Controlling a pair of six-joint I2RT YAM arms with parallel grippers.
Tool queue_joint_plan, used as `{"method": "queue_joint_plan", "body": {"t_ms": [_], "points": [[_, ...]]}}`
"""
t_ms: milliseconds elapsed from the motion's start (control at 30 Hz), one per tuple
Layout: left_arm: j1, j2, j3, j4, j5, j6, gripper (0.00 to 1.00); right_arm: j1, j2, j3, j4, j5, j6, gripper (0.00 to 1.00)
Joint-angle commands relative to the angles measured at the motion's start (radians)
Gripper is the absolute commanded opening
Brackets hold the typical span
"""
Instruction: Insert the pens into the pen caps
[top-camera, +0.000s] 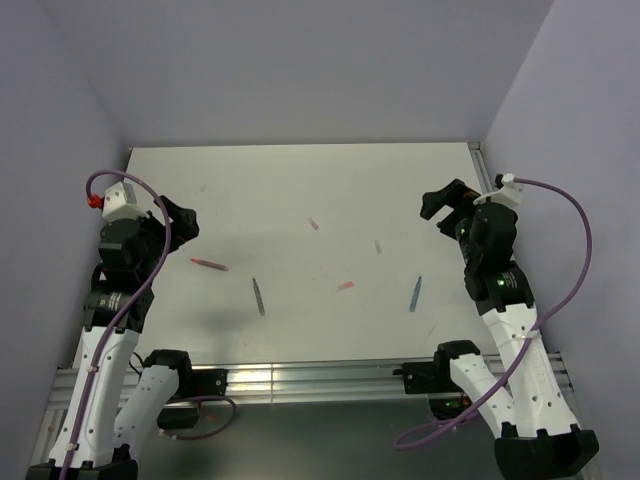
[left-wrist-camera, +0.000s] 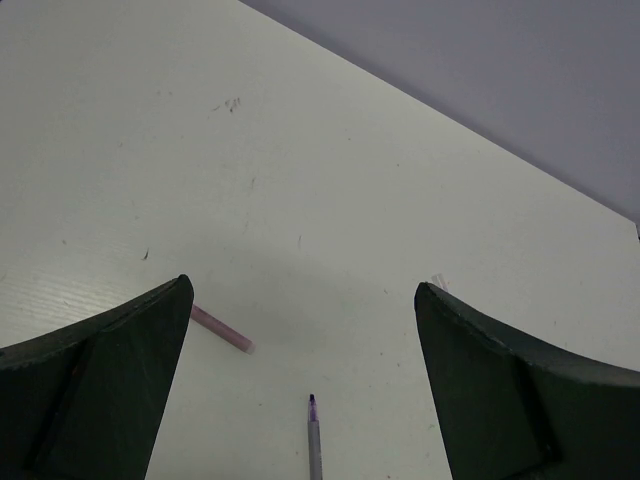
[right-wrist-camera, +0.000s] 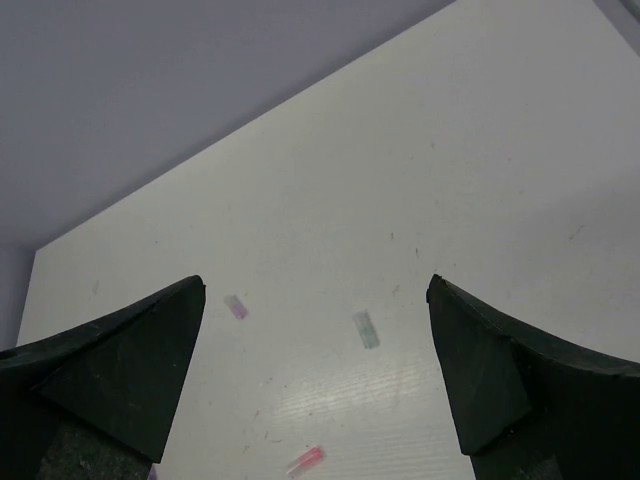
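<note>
left jaws: spread wide, empty
right jaws: spread wide, empty
red pen (left-wrist-camera: 222, 329): just ahead of left jaws, one end hidden behind a finger, axis slanted across the gap
dark grey pen (left-wrist-camera: 313, 440): centred in left gap, closer in, axis along the approach
pale grey cap (right-wrist-camera: 365, 329), pink cap (right-wrist-camera: 236, 307): ahead of right jaws, inside the gap
red cap (right-wrist-camera: 305, 461): same gap, closer in
blue pen (top-camera: 416, 293): behind right jaws, base side
call: left is probably nearer for a pen, right for a cap

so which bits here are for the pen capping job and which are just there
For the job: red pen, dark grey pen, blue pen, pink cap, pale grey cap, red cap.
Just there: table, metal rail.
</note>
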Motion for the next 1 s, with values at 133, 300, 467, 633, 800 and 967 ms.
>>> {"method": "queue_joint_plan", "body": {"t_ms": [133,300,467,633,800,967], "points": [[0.005,0.0,0.005,0.02,-0.014,-0.005,1.0,-0.001,-0.025,0.002,0.017,0.019,-0.015,1.0],[0.005,0.0,0.005,0.022,-0.011,-0.007,1.0,-0.001,-0.011,0.006,0.008,0.008,-0.018,1.0],[0.005,0.0,0.007,0.02,-0.016,-0.007,1.0,-0.003,0.032,0.018,-0.035,-0.001,-0.022,1.0],[0.005,0.003,0.005,0.02,-0.017,-0.008,1.0,0.014,0.096,0.02,-0.079,-0.029,-0.009,0.98],[0.005,0.012,0.005,0.02,-0.014,-0.012,1.0,0.042,0.159,-0.023,-0.115,0.038,0.034,0.92],[0.005,0.02,0.007,0.019,-0.01,-0.016,0.99,0.042,0.184,-0.109,-0.136,0.062,0.07,0.84]]}}
